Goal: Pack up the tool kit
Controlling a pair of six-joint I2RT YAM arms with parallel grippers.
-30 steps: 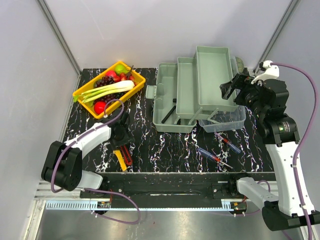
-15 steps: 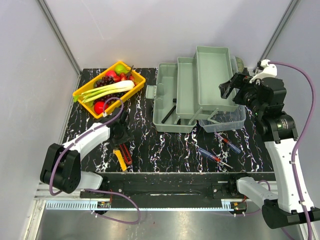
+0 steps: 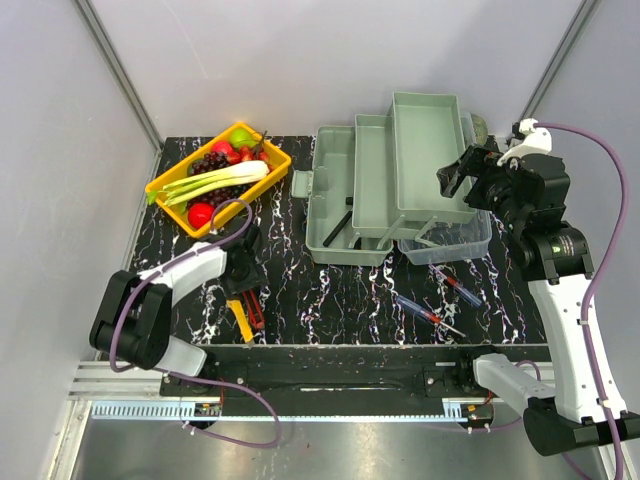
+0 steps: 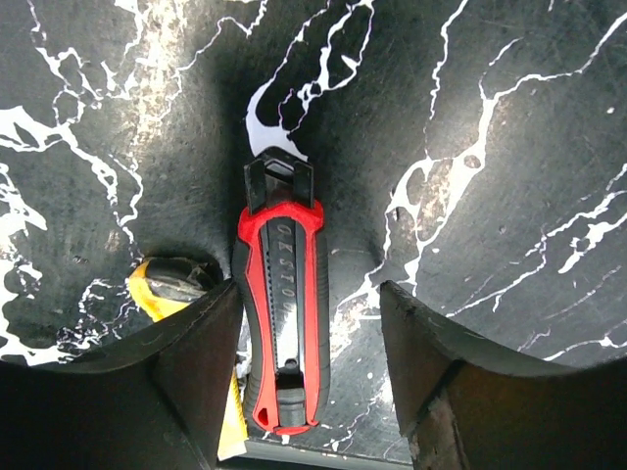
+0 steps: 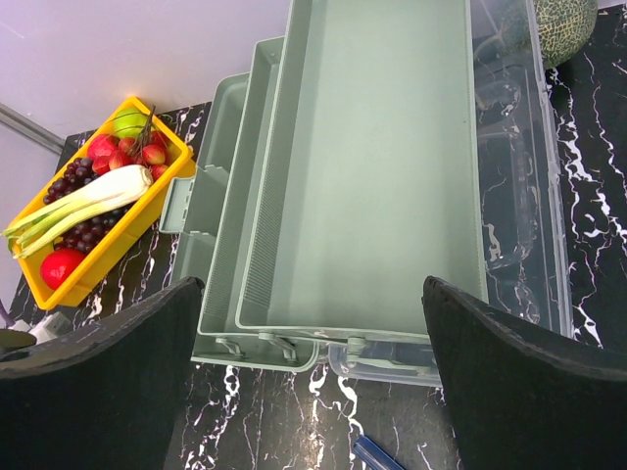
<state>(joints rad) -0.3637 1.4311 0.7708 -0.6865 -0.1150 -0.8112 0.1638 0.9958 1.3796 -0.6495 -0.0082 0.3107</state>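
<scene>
The pale grey-green toolbox point(image 3: 345, 215) stands open at the back middle, its fold-out trays point(image 3: 425, 150) raised and its clear lid point(image 3: 462, 240) lying to the right. It fills the right wrist view point(image 5: 382, 166). My right gripper point(image 3: 458, 180) point(image 5: 313, 284) is open and empty above the trays. My left gripper point(image 3: 243, 282) point(image 4: 309, 289) is open, low over the mat, straddling the red cutter point(image 4: 284, 313) point(image 3: 255, 310) without touching it. The yellow cutter point(image 4: 162, 294) point(image 3: 240, 318) lies beside it, partly hidden by my left finger. Two red/blue screwdrivers point(image 3: 425, 312) point(image 3: 455, 286) lie in front of the lid.
A yellow tray point(image 3: 160, 185) point(image 5: 108, 274) of fruit and vegetables sits at the back left. A melon point(image 3: 480, 127) point(image 5: 563, 24) lies behind the toolbox. The mat's front edge point(image 3: 380, 345) runs just below the cutters and screwdrivers.
My left arm's elbow has shifted slightly right and the left gripper has settled slightly lower over the cutters. The right gripper has edged a little left.
</scene>
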